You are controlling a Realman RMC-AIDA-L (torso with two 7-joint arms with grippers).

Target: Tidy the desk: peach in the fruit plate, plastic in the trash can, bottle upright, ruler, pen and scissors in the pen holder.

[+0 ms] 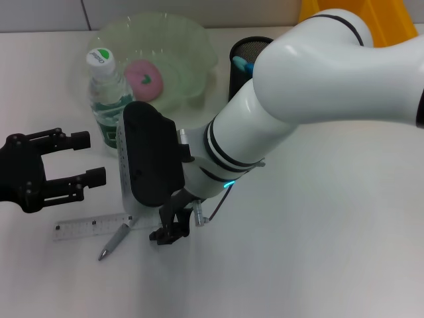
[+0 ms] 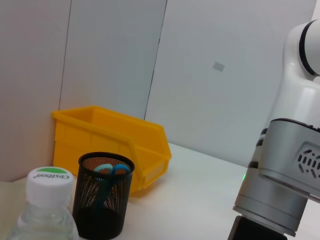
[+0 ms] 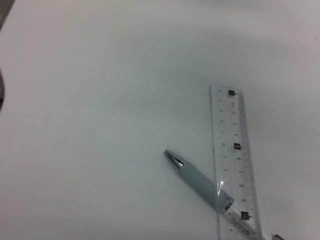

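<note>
1. Two arms were over the white bench (image 1: 344,238); the left hand (image 1: 79,159) sat at the left edge, fingers spread apart and holding nothing.
2. Right hand (image 1: 169,228) was low over the bench, pointing down beside the pen and ruler; cannot tell if its fingers were apart or closed.
3. Clear ruler (image 1: 93,226) lay flat on the bench near the front left, between the two hands.
4. Silver pen (image 1: 116,241) lay flat with its upper end crossing under or over the ruler's end, cannot tell which; tip pointed toward the front left.
5. Right wrist view showed the same pair: ruler (image 3: 235,165) and pen (image 3: 197,181) overlapping at one end on bare bench.
6. Water bottle (image 1: 106,93) with white cap stood upright just in front of the fruit plate.
7. Pink peach (image 1: 144,78) sat inside the clear green fruit plate (image 1: 192,40) at the back.
8. Black mesh pen holder (image 1: 242,63) stood right of the plate, partly hidden by the right arm; blue-handled scissors (image 2: 107,172) were in it, handles up.
9. Yellow bin (image 2: 110,137) stood behind the pen holder, by the wall.
</note>
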